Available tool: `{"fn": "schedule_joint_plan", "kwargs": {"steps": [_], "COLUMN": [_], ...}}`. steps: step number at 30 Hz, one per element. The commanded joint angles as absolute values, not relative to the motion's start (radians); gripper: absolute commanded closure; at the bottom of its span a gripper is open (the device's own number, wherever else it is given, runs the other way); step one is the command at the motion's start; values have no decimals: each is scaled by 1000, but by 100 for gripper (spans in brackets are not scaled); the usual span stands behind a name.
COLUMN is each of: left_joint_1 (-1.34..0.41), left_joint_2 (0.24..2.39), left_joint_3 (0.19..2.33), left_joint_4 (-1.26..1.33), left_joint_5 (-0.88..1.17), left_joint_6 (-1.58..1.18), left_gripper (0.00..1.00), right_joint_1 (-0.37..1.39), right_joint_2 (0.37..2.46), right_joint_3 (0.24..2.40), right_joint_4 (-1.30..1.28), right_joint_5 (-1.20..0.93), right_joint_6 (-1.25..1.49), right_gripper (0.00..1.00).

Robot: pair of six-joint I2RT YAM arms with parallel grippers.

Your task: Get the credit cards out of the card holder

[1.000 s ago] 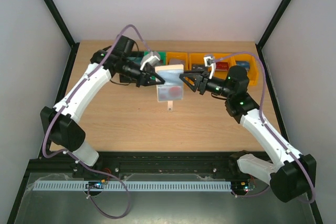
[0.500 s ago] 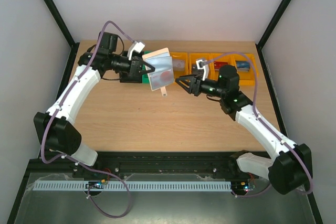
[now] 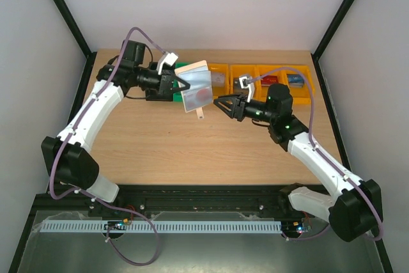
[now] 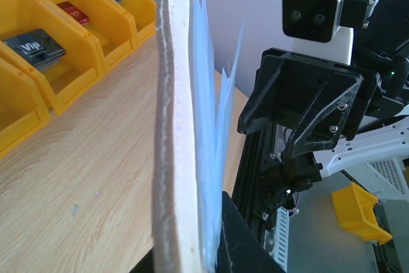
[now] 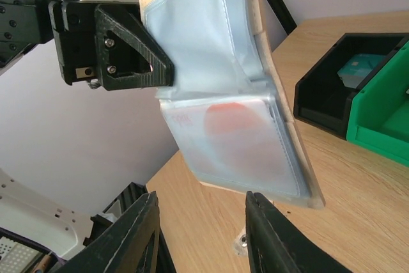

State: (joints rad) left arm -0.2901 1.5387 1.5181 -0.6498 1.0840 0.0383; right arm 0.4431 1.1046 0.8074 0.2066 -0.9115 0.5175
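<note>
Wooden table, from above: left gripper pinches the white folding card holder aloft toward the far edge; right gripper is spread, apart from it. Left wrist: yellow plastic bins hold credit cards. Right wrist: black plastic bin holds a teal card.

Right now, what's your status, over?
Left gripper shut on card holder, lifted. Right gripper open, just short of it. Red-marked card in sleeve. Nothing between.

card holder: top and bottom cut off by the left wrist frame.
card in sleeve: hazy behind plastic, print unreadable.
binned cards: too small to read from overhead.
</note>
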Motion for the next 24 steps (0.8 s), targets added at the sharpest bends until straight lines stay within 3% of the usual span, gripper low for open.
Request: {"fn": "schedule_joint_plan", "kwargs": {"steps": [1,24], "left_joint_1": [-312,-348], "left_joint_2": [1525,1456], "left_joint_3": [1498,1424], "left_joint_4": [-659,-591], "left_joint_5": [1098,1087], "left_joint_6": [47,5], "left_gripper": [98,98], "right_joint_1": [445,515], "right_joint_2": [1076,1008], "right_joint_3": [785,688], "right_joint_4": [207,295], "right_joint_5": [-895,-867], "right_joint_6": [495,558], "right_gripper": [63,65]}}
